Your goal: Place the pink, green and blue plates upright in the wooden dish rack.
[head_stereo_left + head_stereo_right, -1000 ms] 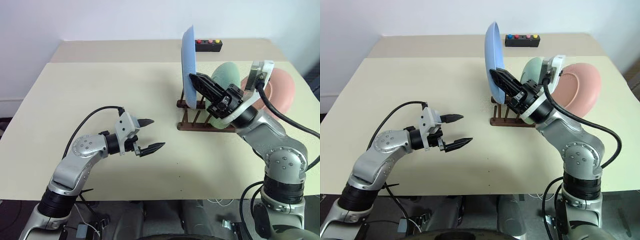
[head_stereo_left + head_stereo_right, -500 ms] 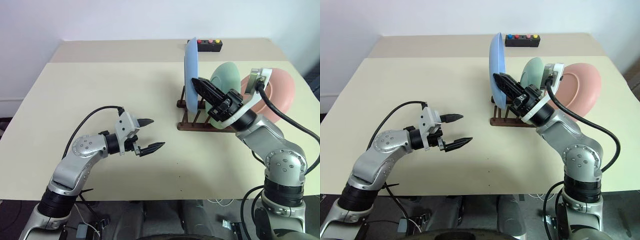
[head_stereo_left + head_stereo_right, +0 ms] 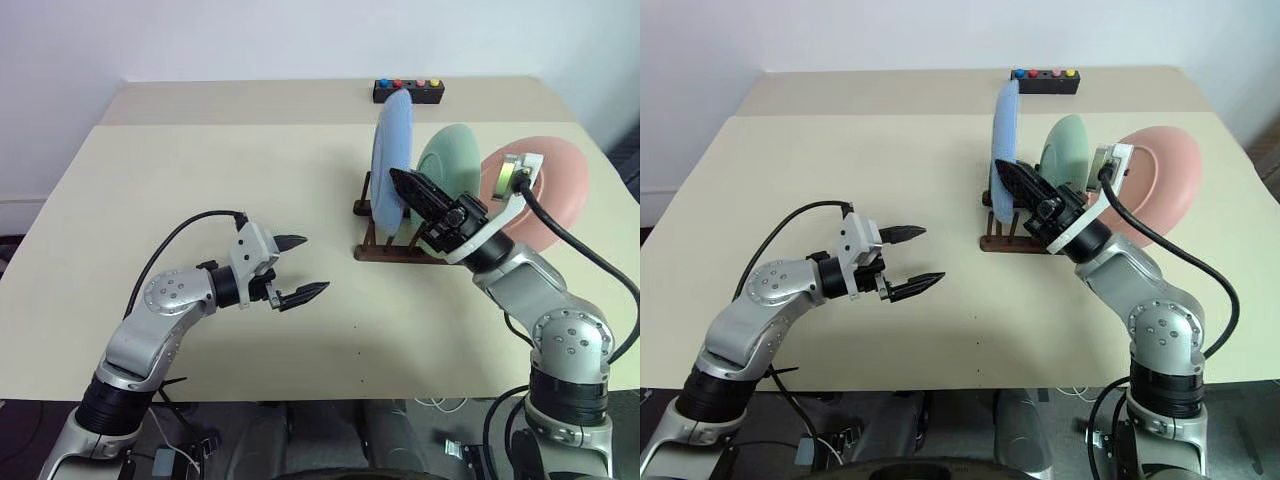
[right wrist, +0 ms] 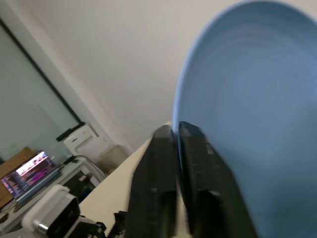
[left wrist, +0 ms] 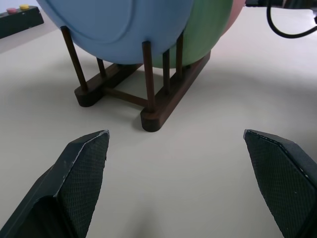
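Observation:
The wooden dish rack point(image 3: 398, 246) stands right of the table's middle. The blue plate point(image 3: 389, 158) hangs on edge just above the bottom of its left slots, between the pegs point(image 5: 147, 74). The green plate point(image 3: 452, 158) is upright just right of it, and the pink plate point(image 3: 548, 190) leans at the rack's right end, its base hidden by my right arm. My right gripper point(image 3: 409, 188) is shut on the blue plate's rim point(image 4: 247, 99), one finger on each side. My left gripper point(image 3: 297, 269) hovers open and empty over the table, left of the rack.
A small black box with coloured buttons point(image 3: 408, 90) sits at the table's far edge behind the rack. A black cable point(image 3: 580, 250) runs along my right arm. Bare tabletop lies between my left gripper and the rack.
The blue plate is coming down into the rack's left slots and is now lower. My right gripper sank with it. My left arm has not moved.

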